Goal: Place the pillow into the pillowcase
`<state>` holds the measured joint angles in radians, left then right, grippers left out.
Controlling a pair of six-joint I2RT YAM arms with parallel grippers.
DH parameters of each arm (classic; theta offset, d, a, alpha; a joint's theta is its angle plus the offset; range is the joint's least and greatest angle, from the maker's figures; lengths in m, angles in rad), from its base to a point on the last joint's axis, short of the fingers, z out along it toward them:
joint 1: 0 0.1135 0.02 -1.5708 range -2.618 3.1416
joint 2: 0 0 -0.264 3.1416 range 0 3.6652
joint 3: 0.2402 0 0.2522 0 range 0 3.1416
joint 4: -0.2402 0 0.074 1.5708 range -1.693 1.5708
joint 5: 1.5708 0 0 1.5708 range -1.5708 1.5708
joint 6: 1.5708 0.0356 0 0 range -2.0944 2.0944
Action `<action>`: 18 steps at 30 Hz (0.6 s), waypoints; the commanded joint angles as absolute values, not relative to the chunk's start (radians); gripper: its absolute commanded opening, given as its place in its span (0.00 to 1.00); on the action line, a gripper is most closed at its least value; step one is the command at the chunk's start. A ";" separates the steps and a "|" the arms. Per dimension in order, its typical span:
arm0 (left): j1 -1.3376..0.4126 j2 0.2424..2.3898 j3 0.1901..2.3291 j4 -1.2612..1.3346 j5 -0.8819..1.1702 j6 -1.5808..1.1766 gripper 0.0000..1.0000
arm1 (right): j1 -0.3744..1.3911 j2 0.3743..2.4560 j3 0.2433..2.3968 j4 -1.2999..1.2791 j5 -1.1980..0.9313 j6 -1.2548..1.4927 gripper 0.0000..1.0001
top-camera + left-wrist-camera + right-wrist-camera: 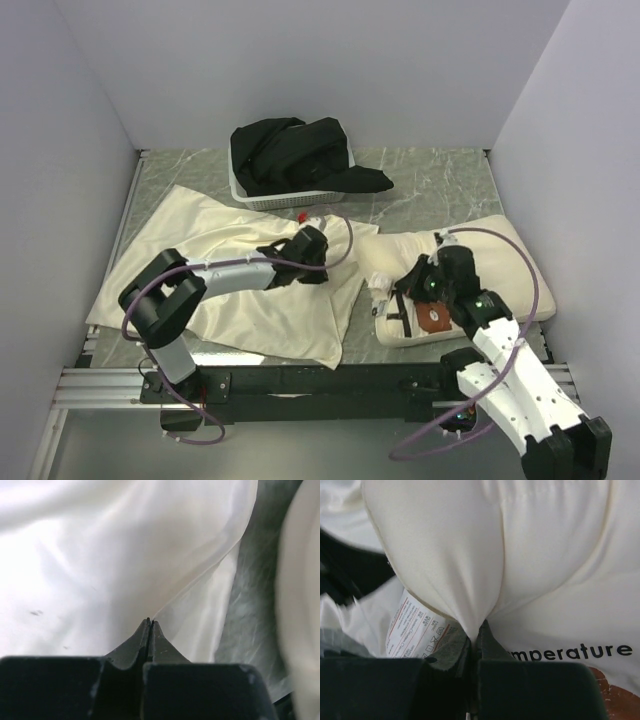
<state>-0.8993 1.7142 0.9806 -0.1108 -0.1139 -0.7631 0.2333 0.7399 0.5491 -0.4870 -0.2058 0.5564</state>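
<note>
- The left arm rises from its base at the near edge toward the near-left corner. It folds at the elbow and lies low across the table, forearm reaching toward the centre.
- The left gripper (pixel 149 624) is clenched. In the left wrist view its two fingers meet tip to tip, with a thin fold of the pillowcase (pixel 250 310) nipped between them.
- The pillowcase lies spread and wrinkled over the left half of the table (pixel 430 180), from the left edge to about the middle. Its pinched part is at the side nearest the centre.
- The right arm comes up from its base by the near-right corner and slants inward toward the centre, wrist tipped down over the pillow (pixel 510 260).
- The right gripper (pixel 477 630) is clamped on the pillow. In the right wrist view the cream cover bunches into a pinched peak between the closed fingers.
- A white care label (pixel 415 627) hangs just left of that pinch. Black lettering (pixel 570 652) and a patch of brown print (pixel 620 692) show to the right.
- The pillow lies on the right half of the table, along the right edge. Its inner end is close beside the pillowcase; whether they touch I cannot tell.
- A white basket (pixel 262 198) stands at the middle near the far edge, heaped with black cloth (pixel 300 150).
</note>
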 commanded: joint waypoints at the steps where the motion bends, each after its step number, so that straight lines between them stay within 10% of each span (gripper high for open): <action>1: -0.835 1.654 0.979 -0.015 0.014 -0.779 0.01 | 0.386 0.643 0.496 -0.471 -0.200 0.672 0.00; 18: -0.756 1.574 1.055 -0.068 0.009 -0.767 0.01 | 0.655 0.615 0.420 -0.500 -0.034 0.779 0.00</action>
<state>-0.7578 1.6398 1.0004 -0.0807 0.0124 -0.7723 0.6281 0.6025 0.4313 -0.5110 -0.0307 0.7357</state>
